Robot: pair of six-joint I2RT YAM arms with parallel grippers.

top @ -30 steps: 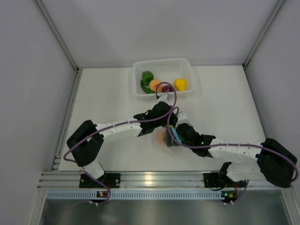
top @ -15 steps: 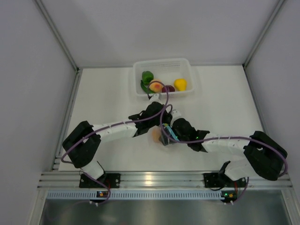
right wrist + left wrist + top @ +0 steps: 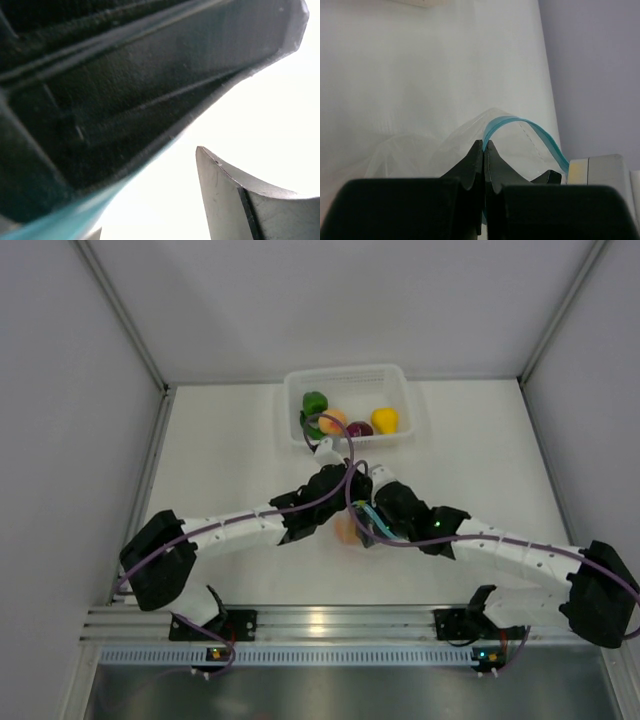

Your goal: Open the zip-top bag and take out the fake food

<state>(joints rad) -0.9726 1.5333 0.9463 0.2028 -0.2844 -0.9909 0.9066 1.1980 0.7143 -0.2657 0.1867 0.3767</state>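
Left gripper (image 3: 483,145): jaws pressed together, pinching the clear film of the zip-top bag (image 3: 520,145), which lies between both arms. We note one peach fake food (image 3: 344,531), half hidden beneath. Right gripper (image 3: 374,524): jaws spread, blue strip (image 3: 60,220) against one finger. The view is blurred and we cannot tell whether it grips.

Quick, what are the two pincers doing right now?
Left pincer: shut, pinching the zip-top bag near its edge.
Right pincer: beside the bag; part open.
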